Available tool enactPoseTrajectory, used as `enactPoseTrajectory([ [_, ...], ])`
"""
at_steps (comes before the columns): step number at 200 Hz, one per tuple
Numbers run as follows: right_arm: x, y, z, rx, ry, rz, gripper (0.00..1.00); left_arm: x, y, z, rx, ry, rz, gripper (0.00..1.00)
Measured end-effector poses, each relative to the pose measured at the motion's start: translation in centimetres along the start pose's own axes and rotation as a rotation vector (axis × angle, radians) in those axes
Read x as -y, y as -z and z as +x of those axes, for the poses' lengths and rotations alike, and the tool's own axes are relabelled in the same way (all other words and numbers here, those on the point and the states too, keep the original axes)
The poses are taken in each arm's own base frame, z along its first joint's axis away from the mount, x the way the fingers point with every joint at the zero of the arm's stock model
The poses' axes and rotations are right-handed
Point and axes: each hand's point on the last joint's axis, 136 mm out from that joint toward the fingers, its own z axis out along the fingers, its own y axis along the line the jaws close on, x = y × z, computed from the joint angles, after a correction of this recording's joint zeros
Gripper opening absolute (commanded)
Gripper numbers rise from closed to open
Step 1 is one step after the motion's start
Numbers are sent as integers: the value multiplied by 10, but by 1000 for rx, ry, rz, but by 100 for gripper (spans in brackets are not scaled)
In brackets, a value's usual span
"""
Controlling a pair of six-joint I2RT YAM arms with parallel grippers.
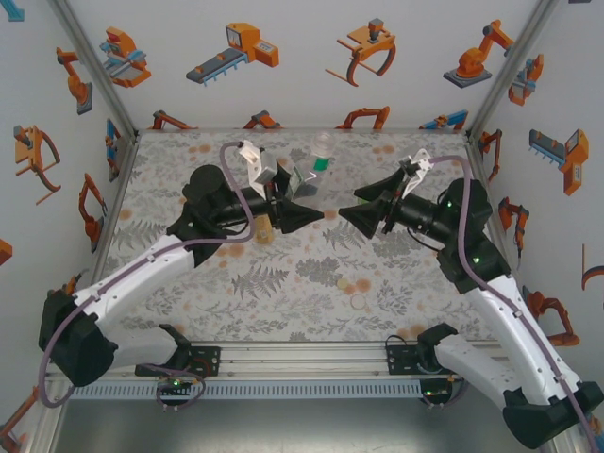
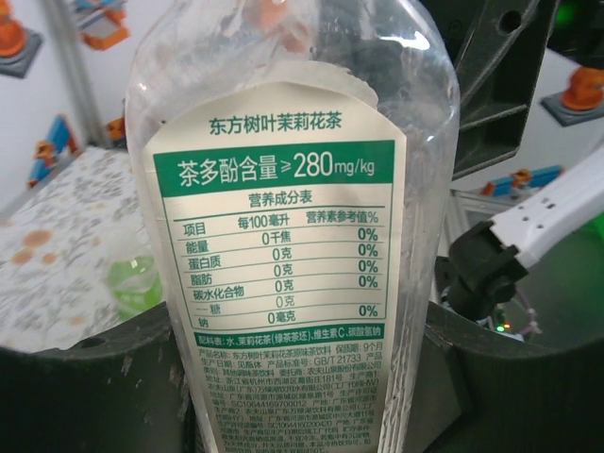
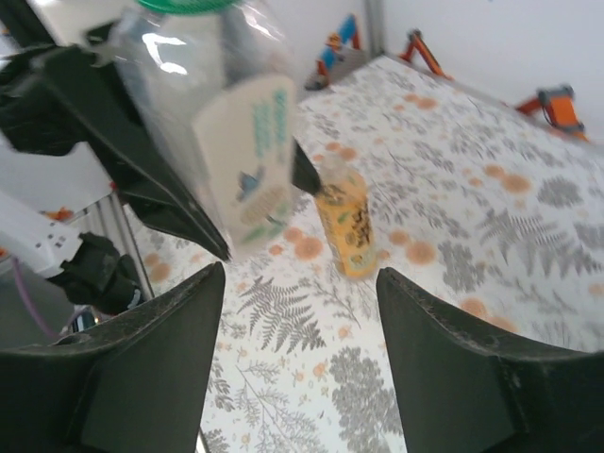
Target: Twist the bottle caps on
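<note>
The left gripper (image 1: 304, 208) is closed tight on a clear bottle (image 2: 283, 236) with a white and green label, holding it roughly upright over the middle of the table (image 1: 283, 307). A small green bottle (image 1: 323, 156) stands just past it toward 12 o'clock, and a yellow bottle (image 1: 264, 229) stands beside the left arm, at about 8 o'clock from the held one. The right gripper (image 3: 300, 274) faces the held bottle from 3 o'clock, its fingers (image 3: 160, 359) parted with nothing between them, and two caps (image 1: 358, 302) lie loose at about 5 o'clock from the table's centre.
</note>
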Motion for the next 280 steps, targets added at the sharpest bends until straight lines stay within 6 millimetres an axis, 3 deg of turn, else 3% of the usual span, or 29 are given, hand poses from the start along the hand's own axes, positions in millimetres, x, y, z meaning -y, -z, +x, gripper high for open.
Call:
enactPoseTrajectory([
  [30, 21, 5, 34, -79, -102, 158, 53, -9, 16, 2, -20, -31, -119, 53],
  [60, 41, 7, 85, -211, -221, 319, 51, -16, 27, 5, -46, -56, -194, 53],
  [117, 45, 4, 181, -528, -330, 526, 51, -20, 35, 16, -89, -64, -242, 53],
  [157, 52, 16, 244, -729, -391, 679, 51, -23, 36, 21, -102, -59, -256, 52],
  [196, 57, 33, 282, -818, -445, 760, 52, -24, 36, 21, -102, -59, -260, 53],
  [280, 66, 52, 336, -948, -476, 844, 54, -28, 38, 28, -117, -50, -284, 52],
])
